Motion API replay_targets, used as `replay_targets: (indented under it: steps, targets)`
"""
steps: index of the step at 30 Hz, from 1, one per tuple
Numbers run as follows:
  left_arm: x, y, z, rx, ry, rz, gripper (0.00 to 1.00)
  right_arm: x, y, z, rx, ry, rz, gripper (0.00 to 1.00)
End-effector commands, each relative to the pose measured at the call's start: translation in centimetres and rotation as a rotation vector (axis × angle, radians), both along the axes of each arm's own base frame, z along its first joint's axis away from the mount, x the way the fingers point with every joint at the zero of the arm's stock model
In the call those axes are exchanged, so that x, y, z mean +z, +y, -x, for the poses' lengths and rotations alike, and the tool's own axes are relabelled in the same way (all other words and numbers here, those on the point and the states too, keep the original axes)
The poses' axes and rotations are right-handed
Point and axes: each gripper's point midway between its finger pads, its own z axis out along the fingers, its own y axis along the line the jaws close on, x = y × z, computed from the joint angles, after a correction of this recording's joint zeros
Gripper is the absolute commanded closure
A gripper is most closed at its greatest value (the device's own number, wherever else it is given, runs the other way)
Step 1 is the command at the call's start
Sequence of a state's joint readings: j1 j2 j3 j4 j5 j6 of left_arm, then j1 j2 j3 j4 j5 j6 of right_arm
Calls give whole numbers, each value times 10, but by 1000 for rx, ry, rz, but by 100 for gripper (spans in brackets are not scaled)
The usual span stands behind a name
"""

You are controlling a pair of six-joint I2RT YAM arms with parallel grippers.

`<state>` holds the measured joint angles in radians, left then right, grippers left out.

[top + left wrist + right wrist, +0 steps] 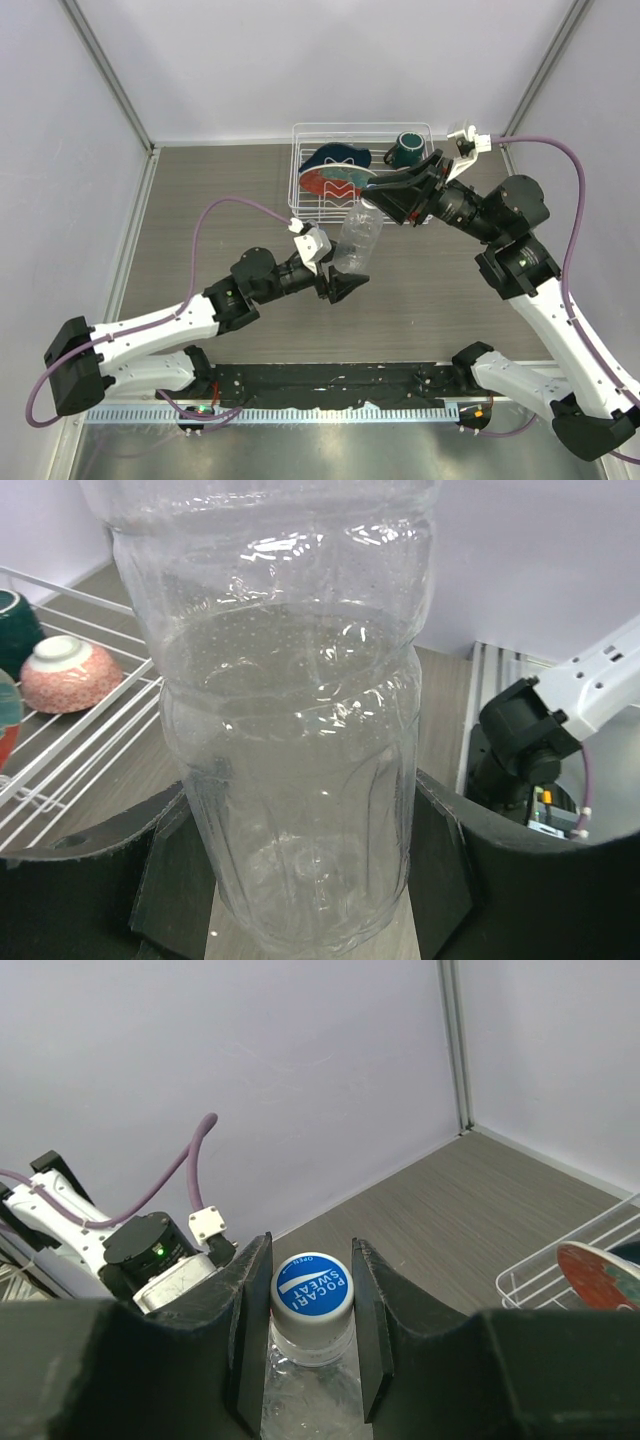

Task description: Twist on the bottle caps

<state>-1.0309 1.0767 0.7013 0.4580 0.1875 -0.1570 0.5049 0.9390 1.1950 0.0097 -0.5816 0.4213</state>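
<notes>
A plain clear bottle (358, 240) without a label is held tilted above the table between both arms. My left gripper (340, 282) is shut on its lower body; in the left wrist view the bottle (290, 730) fills the gap between the fingers (440, 850). A blue-topped, white-rimmed cap (312, 1285) sits on the bottle's neck (310, 1375). My right gripper (388, 200) is shut on that cap, a finger (250, 1320) pressing each side. The blue-labelled bottle and the second cap are out of view.
A white wire rack (300, 160) stands at the back, holding a dark green mug (407, 150), a blue dish (335, 157) and a red dish (330, 183). The rack (60, 750) and a pink bowl (70, 673) show left of the bottle. Walls enclose the table.
</notes>
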Motion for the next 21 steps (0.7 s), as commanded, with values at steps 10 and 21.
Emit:
replay_targets:
  steps: [10,21]
  targets:
    - [95,22,-61,330,-143,200,100,-58,10,-15,-114,140,135,99]
    - [97,21,-87,449,-77,177,100,-80,18,-22,-188,139,224,99]
